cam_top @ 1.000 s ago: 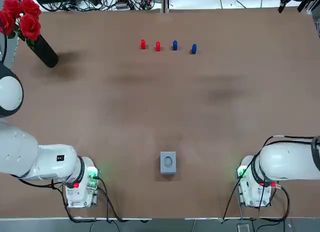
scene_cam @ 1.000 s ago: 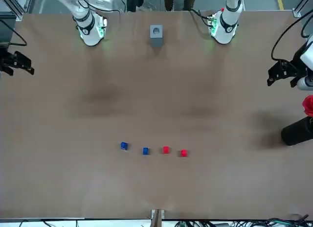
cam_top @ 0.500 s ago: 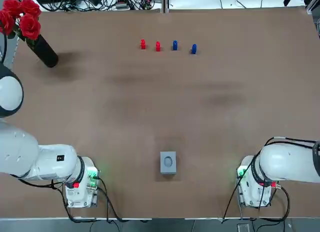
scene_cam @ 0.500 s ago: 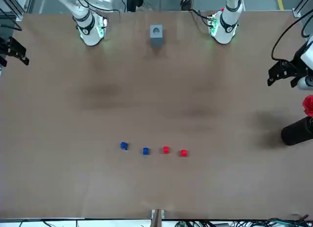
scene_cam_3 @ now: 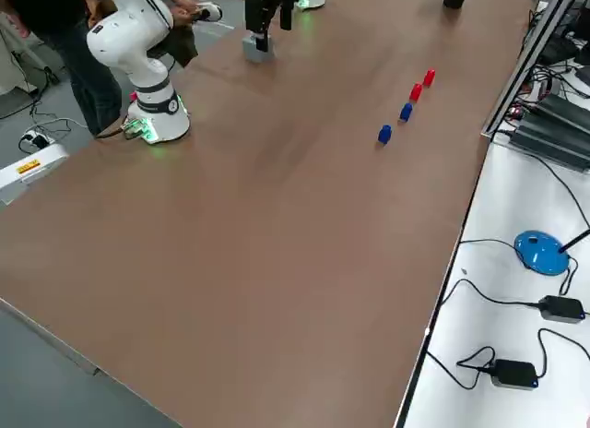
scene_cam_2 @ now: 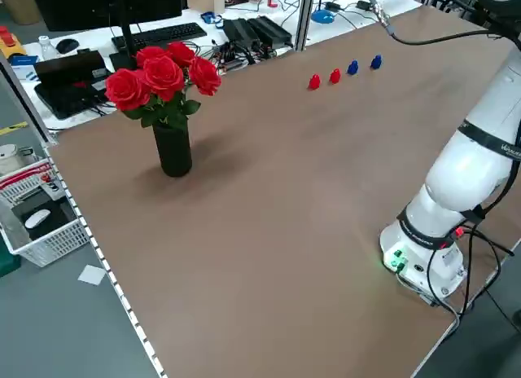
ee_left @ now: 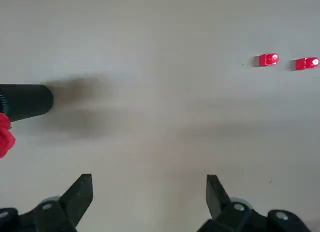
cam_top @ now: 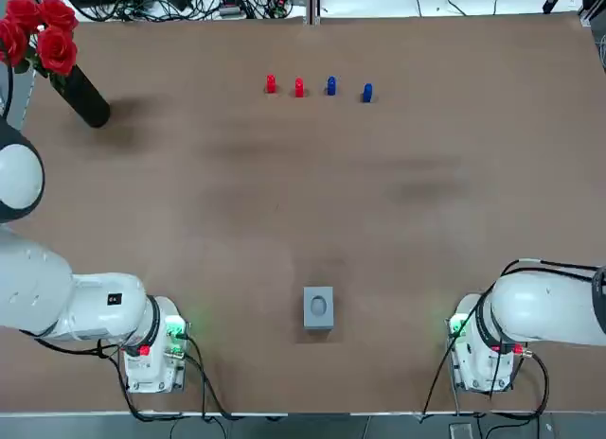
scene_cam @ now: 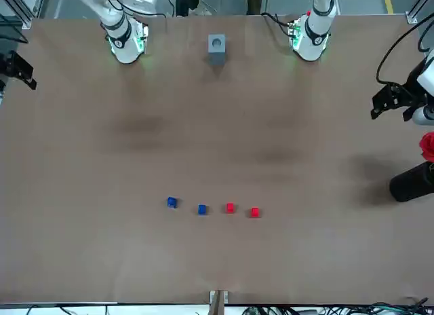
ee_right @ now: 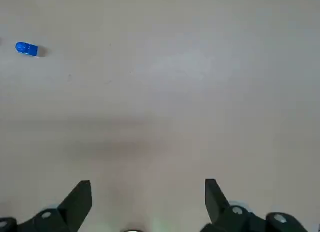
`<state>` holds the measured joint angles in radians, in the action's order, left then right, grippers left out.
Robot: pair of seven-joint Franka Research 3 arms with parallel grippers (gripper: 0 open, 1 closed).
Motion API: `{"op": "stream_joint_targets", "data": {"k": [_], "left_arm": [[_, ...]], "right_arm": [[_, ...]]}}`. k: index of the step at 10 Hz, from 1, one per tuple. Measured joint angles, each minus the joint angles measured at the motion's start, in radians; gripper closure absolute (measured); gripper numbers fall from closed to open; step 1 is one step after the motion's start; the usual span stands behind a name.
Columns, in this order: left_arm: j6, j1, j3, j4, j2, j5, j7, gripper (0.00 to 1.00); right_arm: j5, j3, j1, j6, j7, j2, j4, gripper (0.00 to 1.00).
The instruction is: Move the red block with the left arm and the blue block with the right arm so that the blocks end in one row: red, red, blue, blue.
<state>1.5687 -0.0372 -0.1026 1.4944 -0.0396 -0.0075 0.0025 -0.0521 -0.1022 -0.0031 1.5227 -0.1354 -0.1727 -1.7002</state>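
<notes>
Four small blocks stand in a row near the table's far edge: red block (cam_top: 271, 83), red block (cam_top: 299, 87), blue block (cam_top: 330, 84), blue block (cam_top: 367, 93), the last set slightly nearer and farther apart. My left gripper (scene_cam: 392, 103) hangs high over the table's left side, beside the vase, and is open with nothing in it (ee_left: 148, 192); its wrist view shows both red blocks (ee_left: 268, 59) far off. My right gripper (scene_cam: 15, 65) hovers at the table's right edge, open and empty (ee_right: 148, 194), with one blue block (ee_right: 27, 49) in its wrist view.
A black vase of red roses (cam_top: 83, 96) stands at the far left. A small grey box (cam_top: 318, 307) sits between the two arm bases near the front edge. Cables and desks lie beyond the far edge. A person stands behind the right arm's base (scene_cam_3: 55, 13).
My right gripper has drifted outward toward the table's right edge. The left arm and the four blocks have not moved.
</notes>
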Motion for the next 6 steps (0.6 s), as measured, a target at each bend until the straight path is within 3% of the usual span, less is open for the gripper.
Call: {"op": "stream_joint_targets", "data": {"k": [6], "left_arm": [[0.0,0.0,0.0,-0.002,0.0,0.0,-0.009,0.0]], "right_arm": [[-0.003,-0.032,-0.002,-0.013,0.001,0.0,-0.005,0.0]]}}
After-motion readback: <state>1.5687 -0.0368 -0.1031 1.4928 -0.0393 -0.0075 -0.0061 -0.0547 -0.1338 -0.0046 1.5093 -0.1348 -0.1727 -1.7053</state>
